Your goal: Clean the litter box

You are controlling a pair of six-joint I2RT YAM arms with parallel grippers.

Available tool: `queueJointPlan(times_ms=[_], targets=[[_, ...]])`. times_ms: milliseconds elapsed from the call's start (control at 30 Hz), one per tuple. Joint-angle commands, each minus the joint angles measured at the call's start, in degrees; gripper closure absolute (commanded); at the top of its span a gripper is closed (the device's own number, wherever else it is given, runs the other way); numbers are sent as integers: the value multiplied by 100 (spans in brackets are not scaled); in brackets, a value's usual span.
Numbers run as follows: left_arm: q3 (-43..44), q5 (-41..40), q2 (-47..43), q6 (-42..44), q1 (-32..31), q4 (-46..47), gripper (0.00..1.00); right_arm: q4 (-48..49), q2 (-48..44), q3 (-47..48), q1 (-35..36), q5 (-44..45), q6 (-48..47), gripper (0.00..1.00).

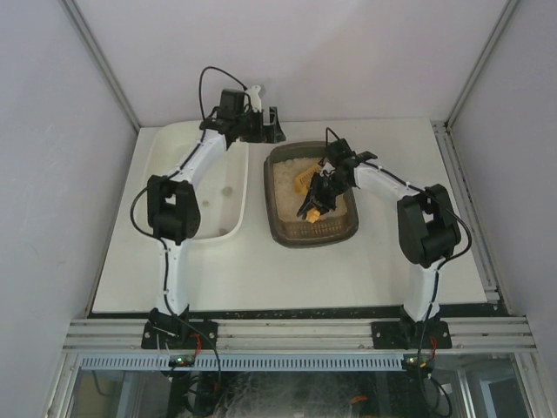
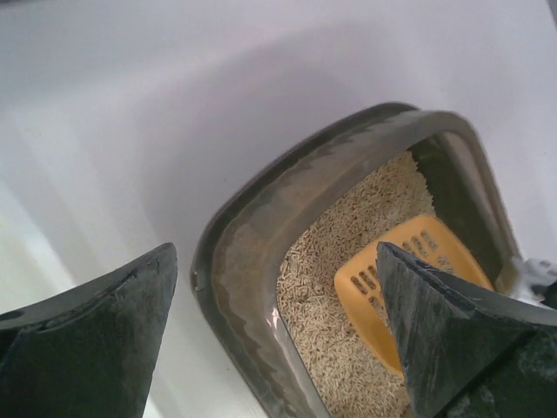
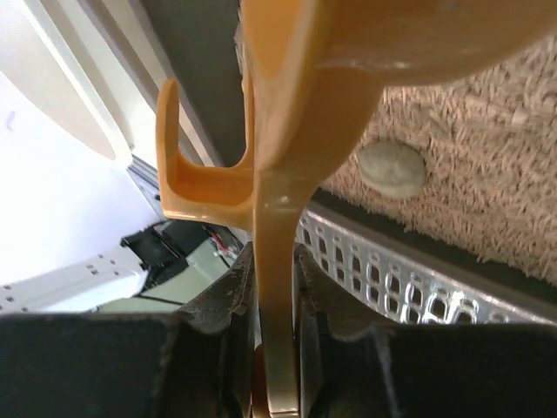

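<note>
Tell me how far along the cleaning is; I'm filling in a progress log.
Done: the right gripper has its jaws shut on the handle of the yellow scoop. In hand: the scoop is inside the litter box. Remaining: a grey clump lies on the litter beside it, not yet lifted; the left gripper hangs open and empty by the box's corner.

My left arm (image 1: 196, 165) stretches far out from its base, and the left pincer (image 1: 261, 129) has its fingers (image 2: 96, 348) spread wide apart, holding nothing. My right arm (image 1: 383, 178) folds inward at the elbow; the right pincer (image 1: 312, 205) tilts downward, clamped tight on the orange scoop (image 3: 287, 131) handle.
</note>
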Motion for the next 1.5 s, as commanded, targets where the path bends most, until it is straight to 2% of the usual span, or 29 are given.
queueJointPlan(times_ms=[0,67,233,367,700,1000,1467], targets=[[-1009,344,-141,-661,-78,2232,0,13,252,786,-124,-88,280,100],[-1109,423,-50,-912,-78,2791,0,-39,434,1056,-123,-75,294,100],[-582,909,541,-1791,-38,3252,0,-210,911,1602,-153,-125,292,100],[-912,1041,656,-2573,-1,4127,0,-304,1041,1772,-151,9,317,100],[-1629,794,416,-2703,-87,4429,0,-407,954,1621,-146,74,273,100],[-2148,798,350,-2995,-155,4779,0,-271,1276,1850,-37,30,411,100],[-2179,839,321,-3012,-304,4763,0,-20,1745,2247,29,-84,633,100]])
